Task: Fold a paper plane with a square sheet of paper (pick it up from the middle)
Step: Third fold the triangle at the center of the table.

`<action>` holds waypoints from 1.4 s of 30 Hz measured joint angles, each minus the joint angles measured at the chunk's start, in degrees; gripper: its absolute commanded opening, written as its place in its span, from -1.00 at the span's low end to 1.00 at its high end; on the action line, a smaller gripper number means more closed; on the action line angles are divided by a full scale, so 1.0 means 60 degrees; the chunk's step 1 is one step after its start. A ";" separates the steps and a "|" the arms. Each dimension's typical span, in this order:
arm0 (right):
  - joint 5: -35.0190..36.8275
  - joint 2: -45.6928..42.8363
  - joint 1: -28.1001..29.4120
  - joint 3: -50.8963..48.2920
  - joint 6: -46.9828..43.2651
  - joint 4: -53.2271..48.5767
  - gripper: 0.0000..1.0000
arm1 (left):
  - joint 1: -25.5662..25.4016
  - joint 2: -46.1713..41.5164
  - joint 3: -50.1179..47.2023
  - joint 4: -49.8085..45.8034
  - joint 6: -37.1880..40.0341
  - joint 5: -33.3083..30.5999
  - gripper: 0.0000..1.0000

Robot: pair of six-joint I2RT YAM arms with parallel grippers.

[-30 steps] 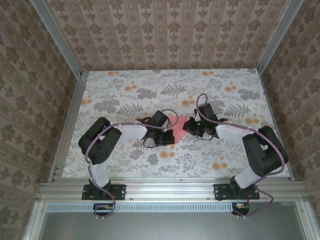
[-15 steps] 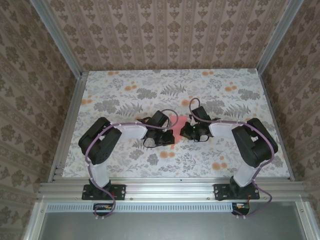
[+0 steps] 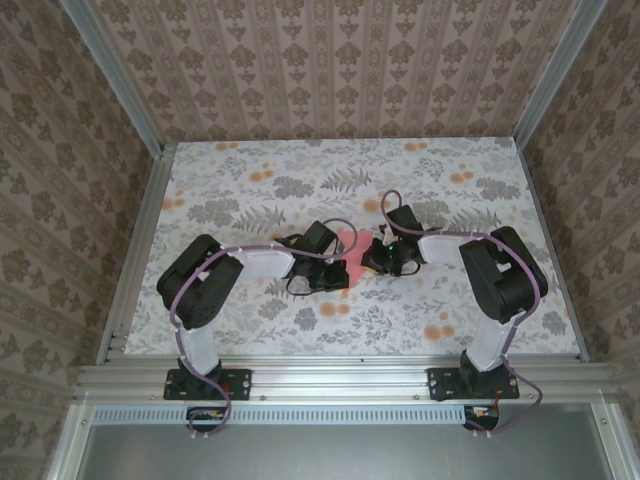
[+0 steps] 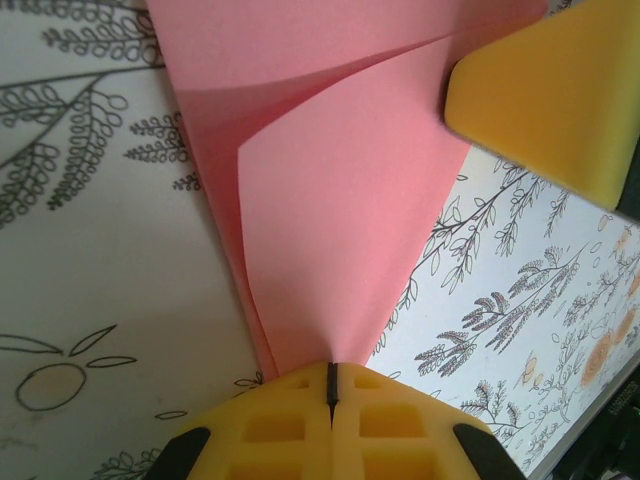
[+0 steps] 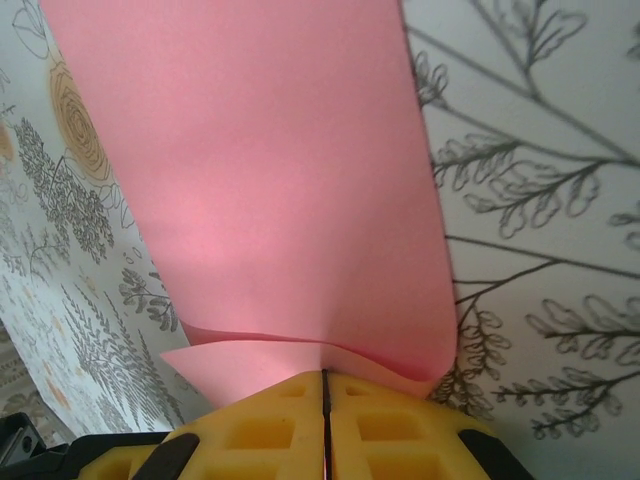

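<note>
The pink sheet of paper (image 3: pixel 347 244) lies folded on the flowered table (image 3: pixel 250 200) between my two grippers. In the left wrist view the paper (image 4: pixel 340 200) tapers to a point with a layer lifted, and my left gripper (image 4: pixel 331 375) is shut on that narrow end. My left gripper (image 3: pixel 342 268) sits at the paper's near left side. In the right wrist view a curled fold of the paper (image 5: pixel 270 170) runs into my right gripper (image 5: pixel 325 378), which is shut on it. My right gripper (image 3: pixel 374 262) is at the paper's right edge. One of its yellow fingers (image 4: pixel 550 90) rests on the paper's right edge.
Aluminium rails (image 3: pixel 330 372) line the table's near edge, and patterned walls (image 3: pixel 330 60) close in the back and sides. The right arm's elbow (image 3: pixel 505 270) is drawn in over the right half of the table. Orange flower prints (image 3: pixel 440 328) dot the tabletop.
My right gripper has come down toward the paper, its elbow pulling in and its cable swinging left. The left arm has stayed still, holding the paper.
</note>
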 measured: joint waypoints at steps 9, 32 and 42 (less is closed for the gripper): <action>0.0845 -0.0018 -0.0809 0.0262 -0.0364 0.0000 -0.79 | 0.0004 -0.0004 0.0004 -0.0036 0.0022 0.0004 -0.97; 0.0189 -0.0339 0.0914 -0.0612 0.0160 0.0914 -0.81 | 0.0004 -0.0076 0.0044 -0.0364 0.0066 -0.0047 -0.98; 0.0051 -0.0120 -0.0066 -0.0310 0.0015 0.0605 -0.80 | 0.0011 -0.0168 -0.0087 -0.0248 0.0270 -0.0127 -0.98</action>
